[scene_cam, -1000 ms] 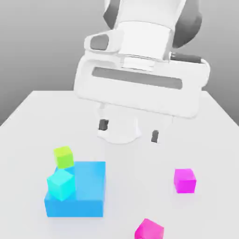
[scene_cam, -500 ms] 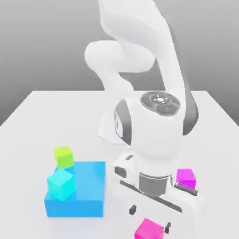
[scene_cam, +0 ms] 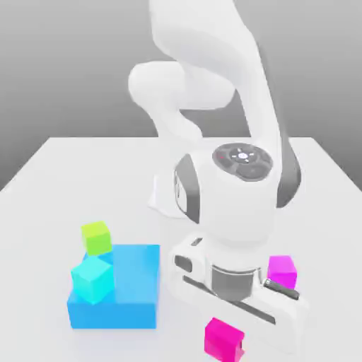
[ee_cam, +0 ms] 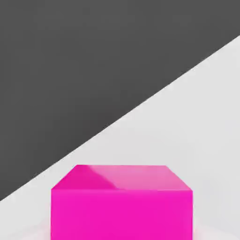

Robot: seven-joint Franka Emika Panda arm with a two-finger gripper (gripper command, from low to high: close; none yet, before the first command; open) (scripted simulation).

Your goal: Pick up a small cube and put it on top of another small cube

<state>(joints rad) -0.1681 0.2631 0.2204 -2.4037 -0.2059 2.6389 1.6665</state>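
now pink cube point(scene_cam: 224, 340) upright, equal-sided, clamped by gripper point(scene_cam: 230, 338).

Exterior view: the white hand of the arm point(scene_cam: 237, 283) stands in front of the violet-magenta cube point(scene_cam: 282, 268), hiding its lower edge, and covers part of the hot-pink cube point(scene_cam: 223, 340), whose base is cut off by the lower edge; the gripper point(scene_cam: 233, 338) fingertips are hidden behind the hand and that cube, so their contact cannot be made out. The cyan cube point(scene_cam: 92, 278) hides part of the blue block point(scene_cam: 131, 290). Hand view: the hot-pink cube point(ee_cam: 121, 206) is cut off at the frame's edge.
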